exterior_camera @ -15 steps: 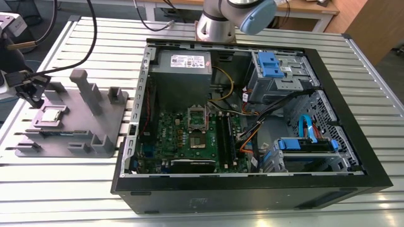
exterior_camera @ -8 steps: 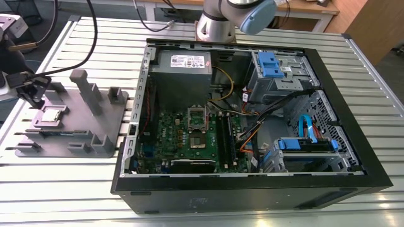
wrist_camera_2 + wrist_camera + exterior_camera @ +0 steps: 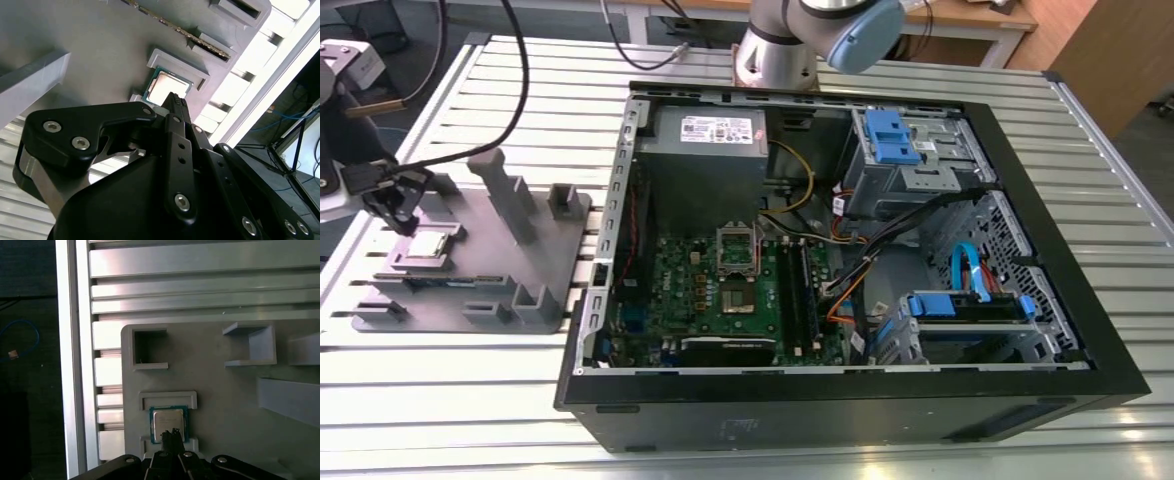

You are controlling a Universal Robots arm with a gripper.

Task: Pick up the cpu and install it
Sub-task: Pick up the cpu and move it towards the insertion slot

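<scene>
The black two-fingered end effector [image 3: 400, 222] hangs over the left side of a grey moulded plastic fixture [image 3: 520, 270] that lies on the ribbed aluminium surface [image 3: 454, 380]. Its fingers are drawn together with no gap that I can make out between the tips, and they hold nothing.

Directly under those tips sits the cpu [image 3: 430, 246], a small flat square chip with a pale silver-grey metal top and a thin green edge. It lies flat in a shallow, low-walled square pocket of the fixture. In both wrist views the tips of the end effector [image 3: 172, 433] overlap the nearest edge of the cpu [image 3: 168, 423]. Whether they touch the cpu [image 3: 169, 84] or stop just above it cannot be told from the end effector [image 3: 175, 98] as seen there.

Just past the cpu, a long dark memory stick [image 3: 175, 27] stands on edge in slots of the fixture [image 3: 100, 30]. An open-topped square pocket [image 3: 150, 350] lies farther out from the tips on the fixture [image 3: 215, 390], near its edge.

Well away from the end effector, on the far side of the fixture, is an opened black computer case [image 3: 854, 400]. Its green motherboard [image 3: 720, 295] carries a metal-framed socket [image 3: 736, 250].
</scene>
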